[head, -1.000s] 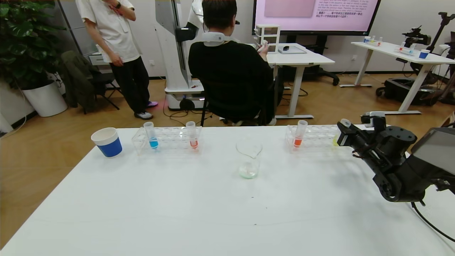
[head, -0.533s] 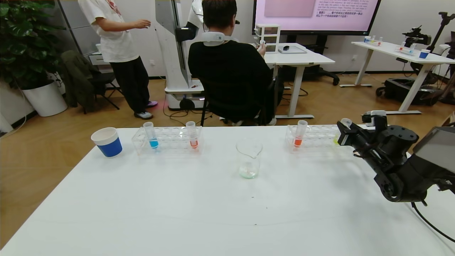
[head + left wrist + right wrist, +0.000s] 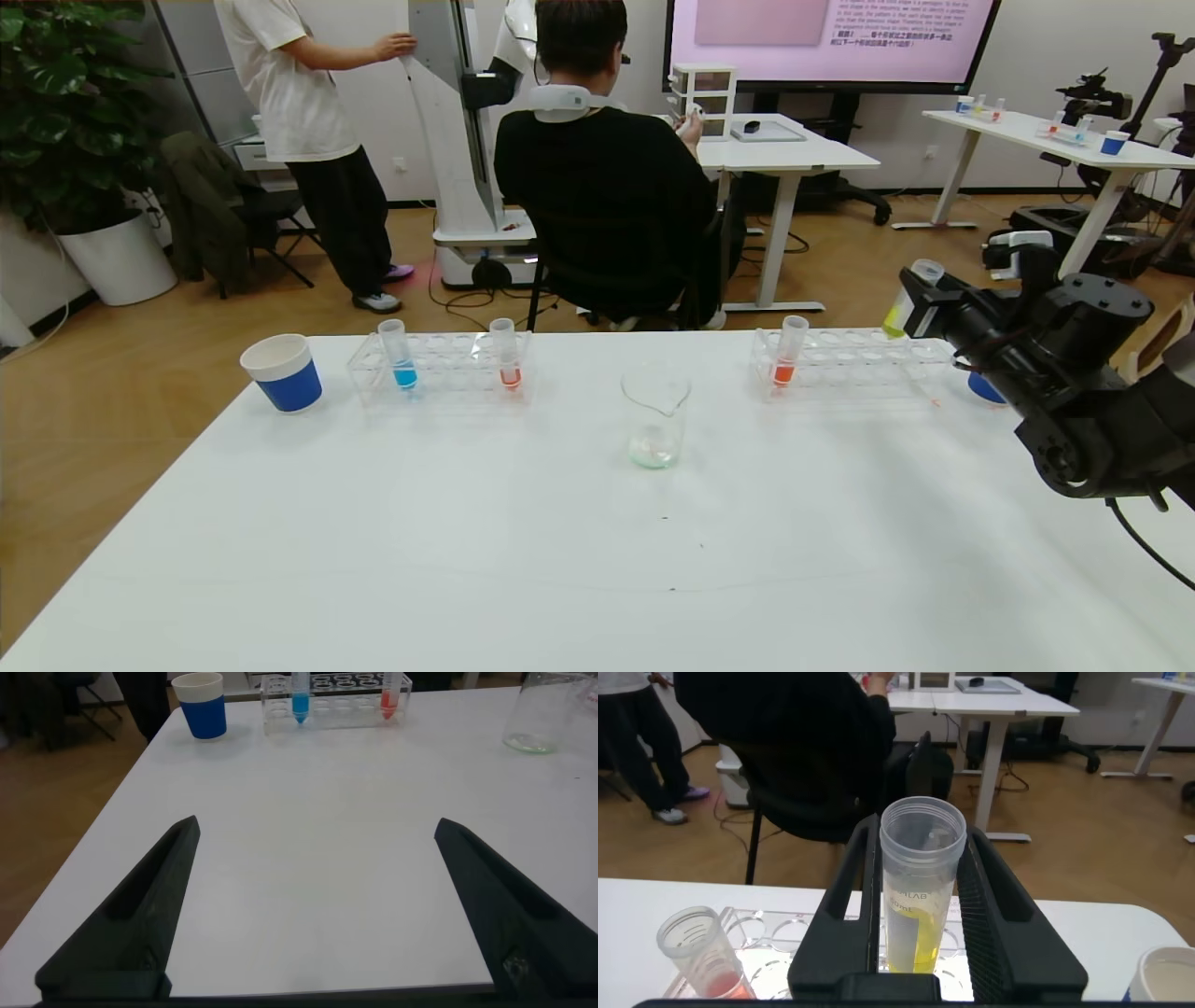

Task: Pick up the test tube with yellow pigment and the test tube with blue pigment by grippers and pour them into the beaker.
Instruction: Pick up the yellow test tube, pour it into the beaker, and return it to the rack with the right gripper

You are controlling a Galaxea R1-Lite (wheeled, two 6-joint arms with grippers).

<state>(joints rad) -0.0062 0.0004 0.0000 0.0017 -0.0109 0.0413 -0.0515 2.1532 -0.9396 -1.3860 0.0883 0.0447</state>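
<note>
1. The right claw (image 3: 920, 301) is clamped on the test tube with yellow pigment (image 3: 907, 299), holding it upright in the air above the right end of the right rack (image 3: 854, 366), clear of the rack's holes.
2. In the right wrist view the same tube (image 3: 920, 891) stands between the two black fingers (image 3: 845, 896), with yellow liquid in its lower part.
3. The left claw (image 3: 313, 905) has its fingers wide apart and holds nothing; it hangs over bare counter (image 3: 560, 541) at the near left side and is out of the head view.
4. The test tube with blue pigment (image 3: 399, 355) stands upright at the left end of the left rack (image 3: 439, 369), with an orange-red tube (image 3: 506, 355) further right in that rack.
5. The beaker (image 3: 654, 415) stands on the counter between the two racks, a little nearer the robot, with only a thin pale layer at its bottom.
6. Another orange-red tube (image 3: 787, 352) sits at the left end of the right rack.
7. A blue paper cup (image 3: 281, 373) stands just left of the left rack; a second blue cup (image 3: 985, 387) shows partly behind the right arm.
</note>
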